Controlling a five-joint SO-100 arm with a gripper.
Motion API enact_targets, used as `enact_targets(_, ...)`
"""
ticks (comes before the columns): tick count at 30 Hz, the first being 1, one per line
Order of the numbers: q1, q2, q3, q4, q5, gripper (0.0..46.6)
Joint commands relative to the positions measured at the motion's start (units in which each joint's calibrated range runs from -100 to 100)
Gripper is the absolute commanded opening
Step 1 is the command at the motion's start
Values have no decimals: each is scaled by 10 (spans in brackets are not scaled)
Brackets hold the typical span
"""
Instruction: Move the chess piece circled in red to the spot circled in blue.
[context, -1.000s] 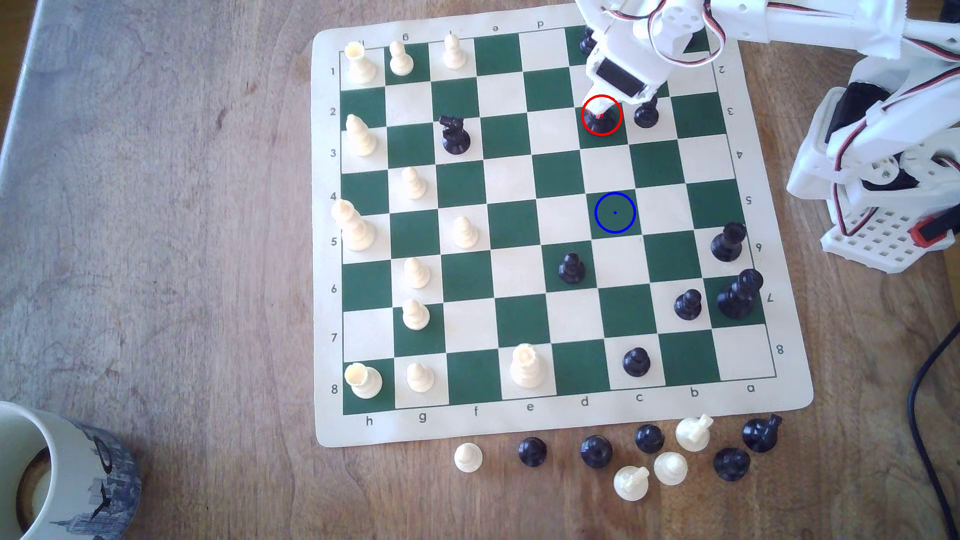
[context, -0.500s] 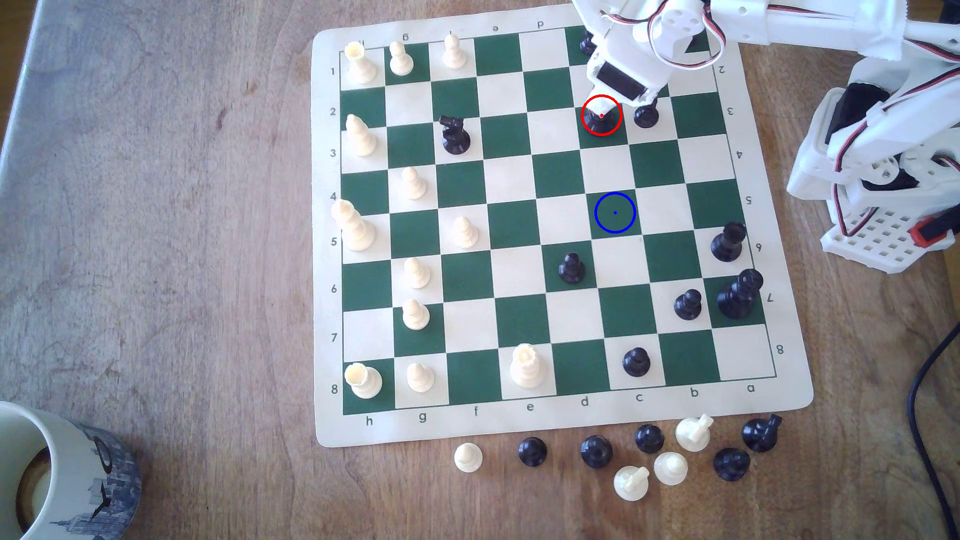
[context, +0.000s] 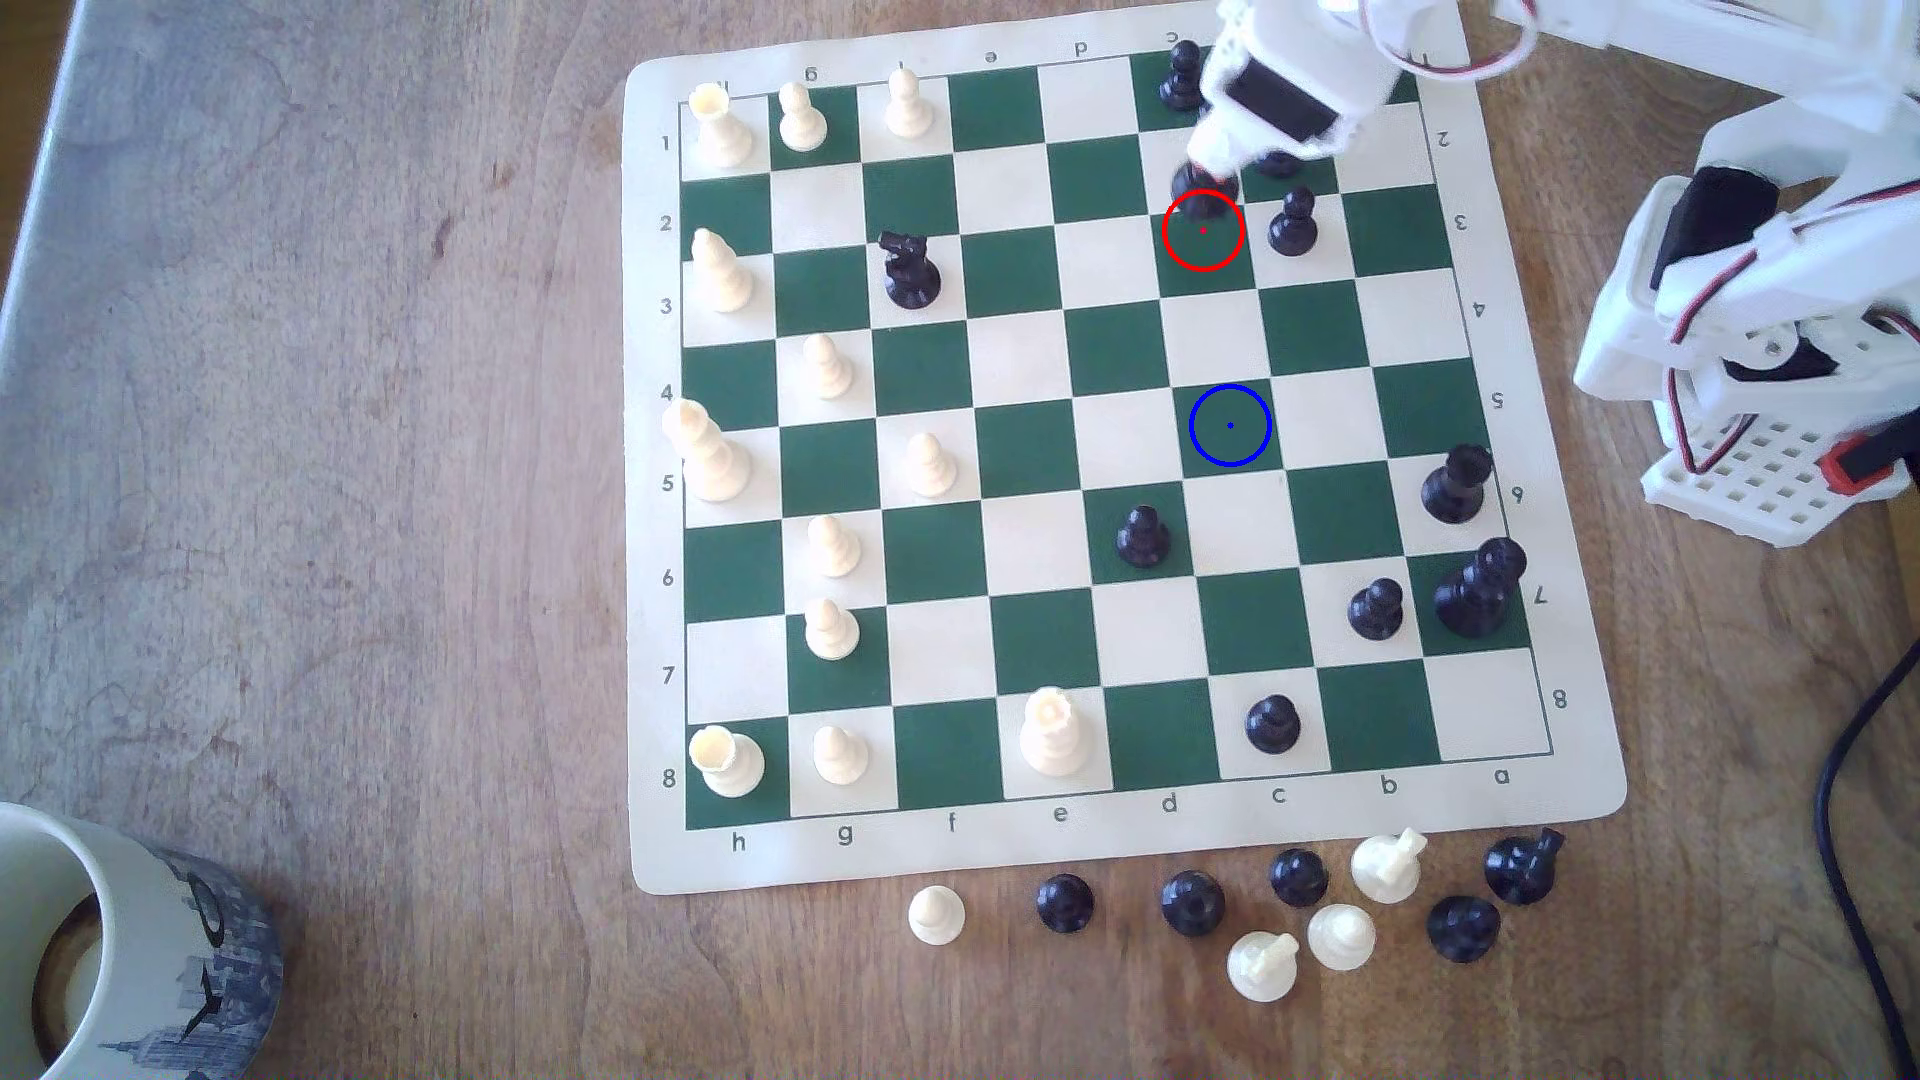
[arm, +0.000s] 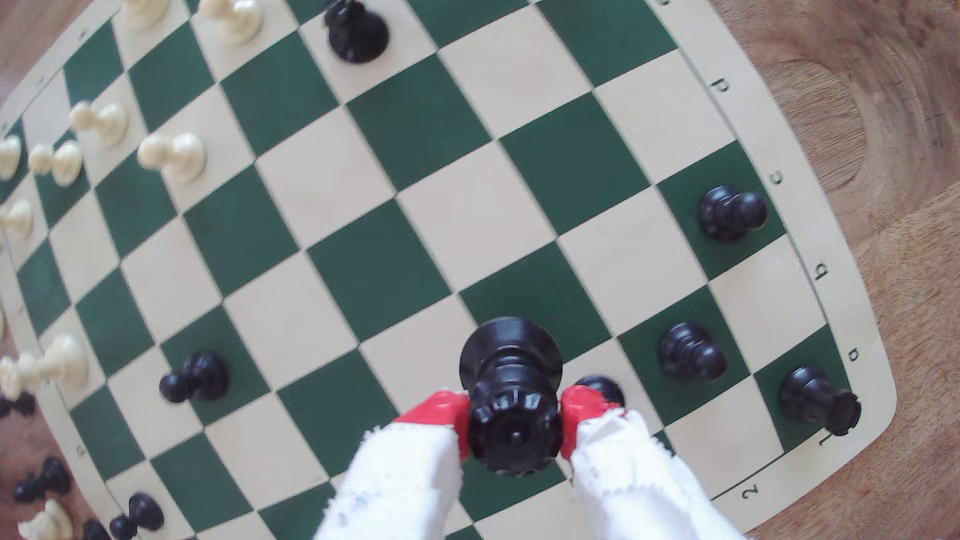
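Note:
The chess piece (arm: 511, 353) is a tall glossy black piece with a notched crown top and a wide round base. My gripper (arm: 514, 415) is shut on it just under the crown, one red-tipped finger on each side. In the exterior view the chess piece (context: 1203, 185) hangs under my gripper (context: 1207, 166), just beyond the far edge of the red ring (context: 1203, 231), whose green square lies bare. The spot (context: 1230, 425) is a green square with a blue ring and centre dot, two rows nearer than the red ring, with nothing on it.
A black pawn (context: 1292, 221) stands one square to the exterior view's right of the red ring. Another black pawn (context: 1181, 75) stands at the far edge. A third (context: 1143, 536) stands nearer than the spot, to its left. Captured pieces (context: 1340, 914) lie off the board's near edge. A mug (context: 104, 945) sits bottom left.
The gripper has risen and drawn back toward the board's far edge, carrying the black piece off the red-ringed square. The neighbouring pawn is now uncovered.

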Motion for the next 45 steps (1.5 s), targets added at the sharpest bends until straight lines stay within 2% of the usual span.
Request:
enact_targets(1, -84, -71, -40, 45, -11, 2)
enact_targets(4, -151, -75, -41, 56, -30, 2)
enact_targets(9, -191, -47, -24, 31, -44, 2)
enact_targets(21, -193, -29, 108, -66, -50, 2)
enact_targets(45, -169, 6, 164, -131, -45, 2)
